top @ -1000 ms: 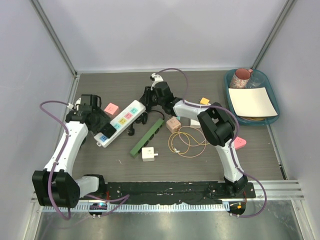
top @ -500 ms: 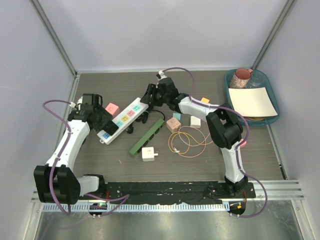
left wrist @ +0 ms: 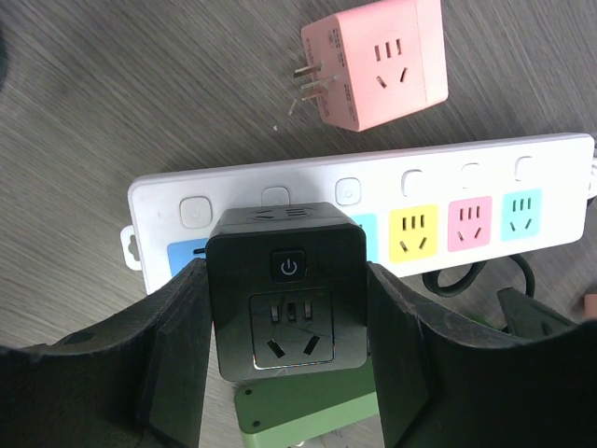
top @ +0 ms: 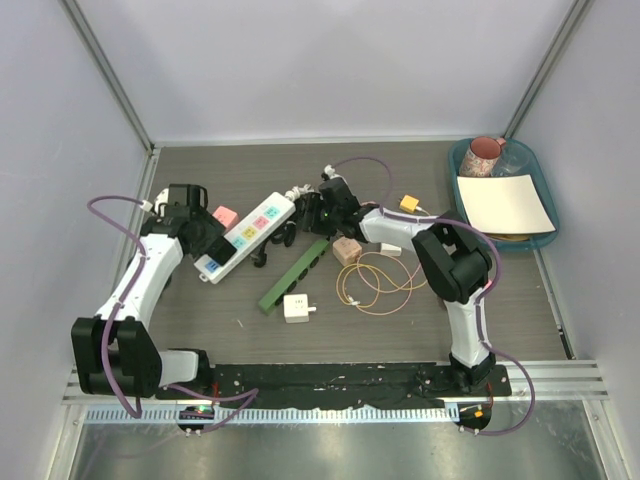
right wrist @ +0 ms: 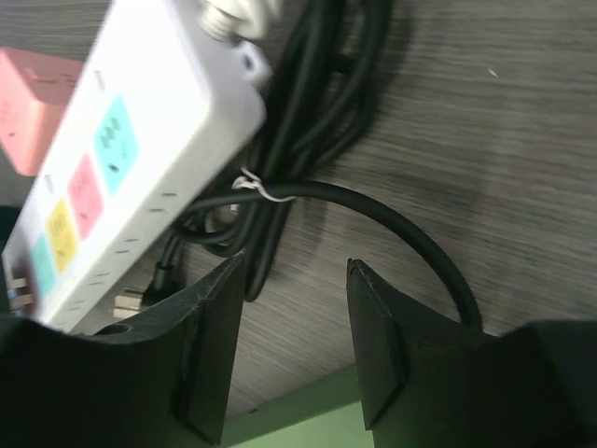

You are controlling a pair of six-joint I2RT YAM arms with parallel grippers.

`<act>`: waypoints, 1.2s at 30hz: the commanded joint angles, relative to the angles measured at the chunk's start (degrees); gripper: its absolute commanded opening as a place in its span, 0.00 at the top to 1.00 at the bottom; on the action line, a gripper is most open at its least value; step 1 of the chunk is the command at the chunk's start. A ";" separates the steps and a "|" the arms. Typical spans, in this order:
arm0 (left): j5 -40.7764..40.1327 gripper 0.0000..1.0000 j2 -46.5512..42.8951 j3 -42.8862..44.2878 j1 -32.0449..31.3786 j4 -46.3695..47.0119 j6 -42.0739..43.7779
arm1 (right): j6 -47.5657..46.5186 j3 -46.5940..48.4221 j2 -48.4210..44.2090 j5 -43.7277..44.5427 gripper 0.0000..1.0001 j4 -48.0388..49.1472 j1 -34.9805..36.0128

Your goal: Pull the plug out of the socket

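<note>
Black plug (left wrist: pixel 287 289) sits at the near-left end of the white power strip (left wrist: pixel 466 177), which lies diagonally on the worktop (top: pixel 380 335). Left end effector (left wrist: pixel 284 308) clamps the plug's sides; right end effector (right wrist: pixel 294 280) gapes empty beside the strip's far end.

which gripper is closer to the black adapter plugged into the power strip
Left. The left gripper has its fingers against both sides of the black adapter. The right gripper is open at the power strip's far end, over the black cable.
</note>
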 commanded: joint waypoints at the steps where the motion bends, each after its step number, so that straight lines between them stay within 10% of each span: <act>1: -1.34 1.00 -0.74 4.31 -0.23 6.63 -0.29 | 2.79 -0.34 -4.51 4.84 0.45 0.68 1.75; 12: -0.82 1.00 0.13 3.26 -0.23 7.60 0.15 | 2.18 6.59 2.43 4.84 0.44 -3.80 4.48; 18: 0.77 1.00 0.84 1.59 -0.32 8.56 -0.29 | -2.22 6.00 3.05 15.47 0.76 -12.50 4.65; 22: 0.77 1.00 0.66 0.36 -0.32 9.97 -0.21 | -5.81 2.74 -0.28 19.60 0.78 -13.91 4.57; 32: 1.56 1.00 1.10 -1.39 -0.40 11.56 0.76 | -6.97 1.50 -8.02 19.09 0.74 -17.17 4.57; 36: 1.64 1.00 1.10 -2.10 -0.49 11.91 0.85 | -5.92 5.54 -10.22 15.30 0.57 -14.98 4.57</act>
